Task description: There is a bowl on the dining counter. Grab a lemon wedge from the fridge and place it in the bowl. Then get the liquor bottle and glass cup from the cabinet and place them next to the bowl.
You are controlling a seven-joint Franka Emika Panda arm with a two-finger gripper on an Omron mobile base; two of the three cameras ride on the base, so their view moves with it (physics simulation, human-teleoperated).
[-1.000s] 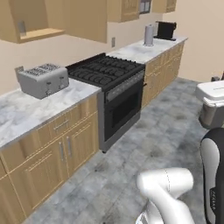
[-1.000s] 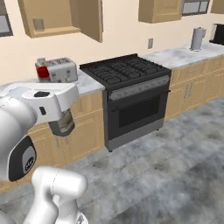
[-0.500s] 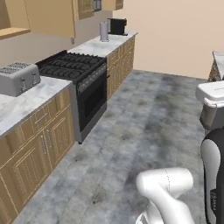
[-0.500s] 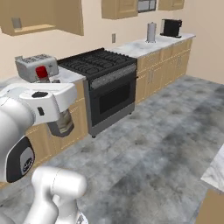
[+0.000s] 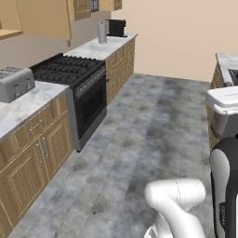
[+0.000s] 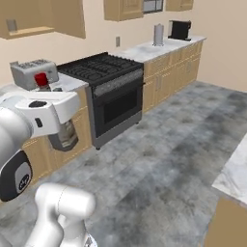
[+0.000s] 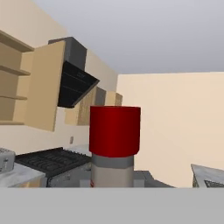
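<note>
My gripper (image 6: 54,115) is shut on the liquor bottle, held upright. Its red cap (image 6: 41,78) stands above the hand and its dark body (image 6: 63,137) hangs below. The hand view looks along the bottle, with the red cap (image 7: 114,130) over a grey neck. The tan cabinet (image 6: 34,19) stands open at the upper left, and a small grey shape on its shelf (image 6: 12,25) may be the glass cup. A corner of the marbled dining counter (image 6: 234,171) lies at the right. The bowl, lemon wedge and fridge are out of view.
A black stove (image 5: 69,70) sits in a run of wooden base cabinets along the left wall. A grey toaster (image 5: 16,83) stands near it, a dark coffee machine (image 5: 116,28) at the far end. Open grey tiled floor (image 5: 139,135) stretches ahead.
The whole scene has shifted as the base turns: stove and wall counter slid left and more floor and the dining counter came into view. The bottle stays in the grip.
</note>
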